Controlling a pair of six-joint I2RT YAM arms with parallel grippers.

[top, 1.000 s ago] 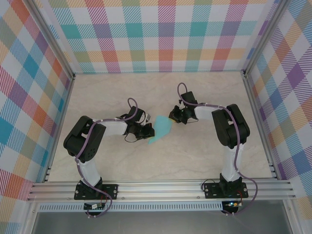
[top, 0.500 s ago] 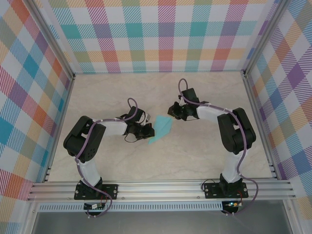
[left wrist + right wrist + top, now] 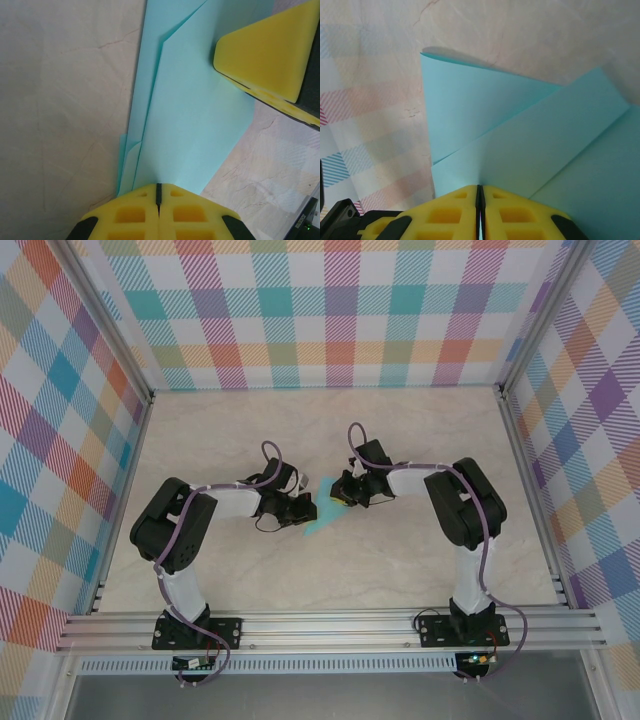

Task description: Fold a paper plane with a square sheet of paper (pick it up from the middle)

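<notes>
We see our left claw pinched shut on one edge of the turquoise paper; our right claw is slightly open at the opposite edge; the paper, folded into overlapping flaps, spans between both claws near the middle of the table; we cannot tell whether it touches the surface.

Beige marble-patterned laminate tabletop lies directly under the fingers; matte, evenly lit, soft shadows. Pastel plaid fabric walls stand well beyond them and to both sides. Silver aluminium frame rails run well apart, along the near edge.
</notes>
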